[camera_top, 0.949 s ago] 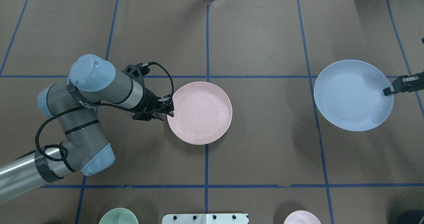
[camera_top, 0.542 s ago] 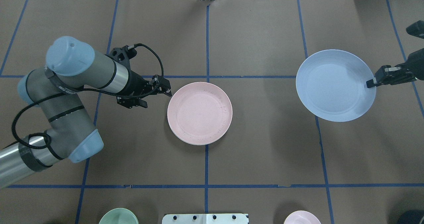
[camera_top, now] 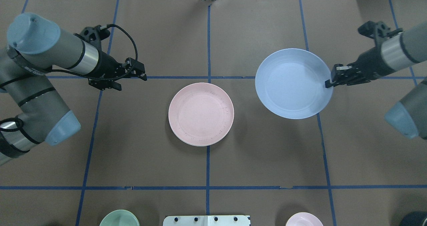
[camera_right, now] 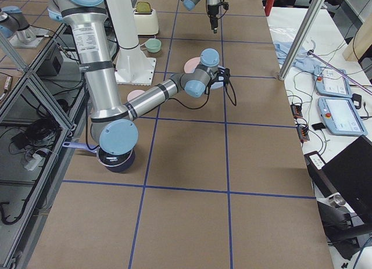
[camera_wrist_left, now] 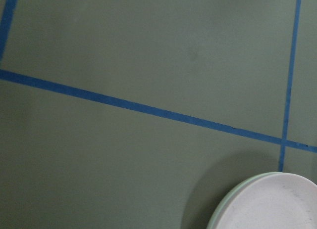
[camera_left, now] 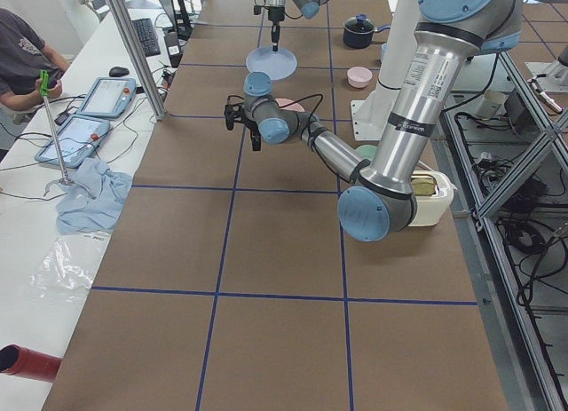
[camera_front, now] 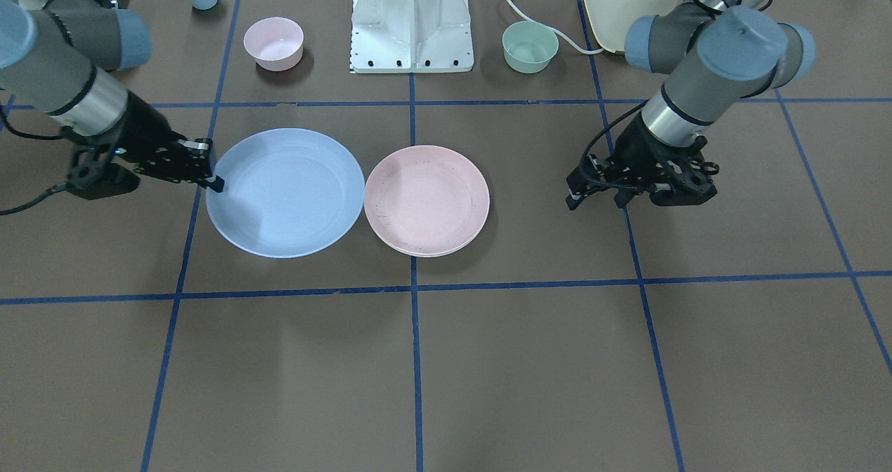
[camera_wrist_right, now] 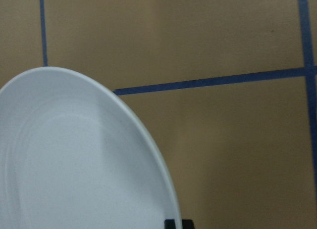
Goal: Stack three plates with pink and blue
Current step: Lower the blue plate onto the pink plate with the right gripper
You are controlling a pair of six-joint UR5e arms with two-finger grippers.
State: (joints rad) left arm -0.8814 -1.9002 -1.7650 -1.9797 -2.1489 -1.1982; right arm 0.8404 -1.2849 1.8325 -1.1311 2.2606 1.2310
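While right hand [camera_top: 328, 84] clamps one blue plate [camera_top: 290, 84], left hand [camera_top: 131, 81] gapes empty; one pink plate [camera_top: 201, 114] hides green plate [camera_front: 425, 255], rim showing.

Light blue plate [camera_top: 293, 85], pale pink plate [camera_top: 200, 114]

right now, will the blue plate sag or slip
Probably stiff: the blue plate looks flat though the right claw pinches only one rim. Likely light: one pinch carries it. Its smooth rim might pivot in that small grip.
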